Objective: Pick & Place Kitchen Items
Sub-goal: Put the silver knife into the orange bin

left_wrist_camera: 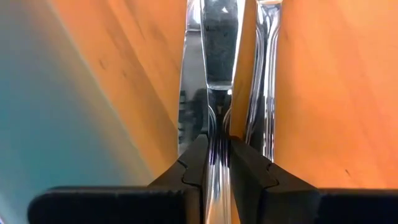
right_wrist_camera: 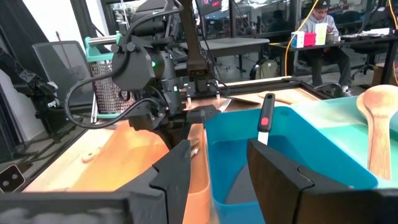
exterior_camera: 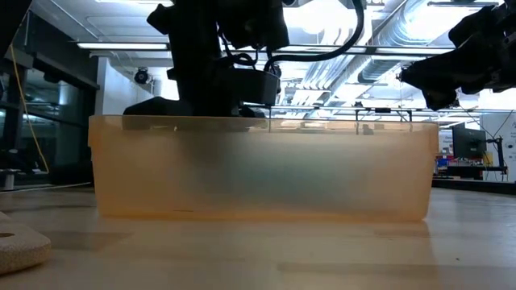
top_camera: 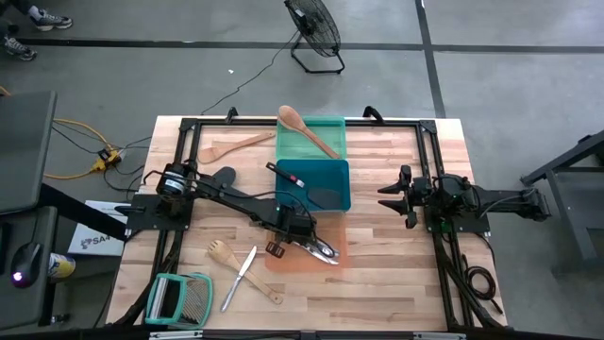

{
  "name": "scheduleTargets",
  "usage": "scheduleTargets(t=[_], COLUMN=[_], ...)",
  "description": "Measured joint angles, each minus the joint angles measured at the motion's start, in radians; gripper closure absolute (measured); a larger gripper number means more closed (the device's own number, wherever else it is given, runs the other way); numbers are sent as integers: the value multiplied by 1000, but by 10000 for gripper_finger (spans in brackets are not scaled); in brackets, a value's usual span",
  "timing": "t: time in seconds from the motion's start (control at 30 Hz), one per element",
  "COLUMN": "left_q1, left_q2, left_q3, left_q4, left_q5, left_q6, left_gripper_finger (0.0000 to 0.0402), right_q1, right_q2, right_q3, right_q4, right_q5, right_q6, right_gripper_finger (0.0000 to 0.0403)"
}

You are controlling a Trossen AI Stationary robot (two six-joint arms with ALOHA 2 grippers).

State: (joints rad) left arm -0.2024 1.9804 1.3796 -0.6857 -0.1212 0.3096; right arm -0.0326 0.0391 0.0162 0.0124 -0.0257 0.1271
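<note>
My left gripper reaches down into the orange tray and is shut on a silver metal utensil. A second silver piece lies right beside it on the tray floor; together they show in the high view as silver metal. My right gripper waits open at the table's right side, touching nothing. A wooden spoon lies across the green tray. A black spatula with a red-marked black handle leans in the blue tray. My left gripper pinches the silver utensil at its narrow neck between its two fingers. The fingers stand across the utensil and slant down into the orange tray. The wider part runs on ahead of the fingertips, low over the tray floor; whether it rests there I cannot tell.
On the table lie a wooden spatula, a wooden fork and a silver knife. A green-framed metal rack stands at the near left corner. The blue tray's wall is close beside my left gripper.
</note>
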Motion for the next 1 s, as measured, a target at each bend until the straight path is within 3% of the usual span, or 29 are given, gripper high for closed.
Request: scheduleTargets(t=[0.13, 0.4, 0.7, 0.83, 1.0], left_q1=[0, 0, -1, -1, -3], left_q2=[0, 0, -46, -87, -138], left_q3=[0, 0, 10, 40, 68], left_q4=[2, 3, -6, -32, -126], left_q5=[0, 0, -68, -88, -130], left_q6=[0, -1, -56, -140, -368], left_gripper_finger=[348, 288, 283, 282, 282], right_q1=[0, 0, 0, 0, 0], right_q2=[0, 0, 0, 0, 0], right_q3=[0, 0, 0, 0, 0], right_q4=[0, 0, 0, 0, 0], right_q5=[0, 0, 0, 0, 0], right_q6=[0, 0, 0, 0, 0], right_gripper_finger=[254, 254, 254, 254, 254])
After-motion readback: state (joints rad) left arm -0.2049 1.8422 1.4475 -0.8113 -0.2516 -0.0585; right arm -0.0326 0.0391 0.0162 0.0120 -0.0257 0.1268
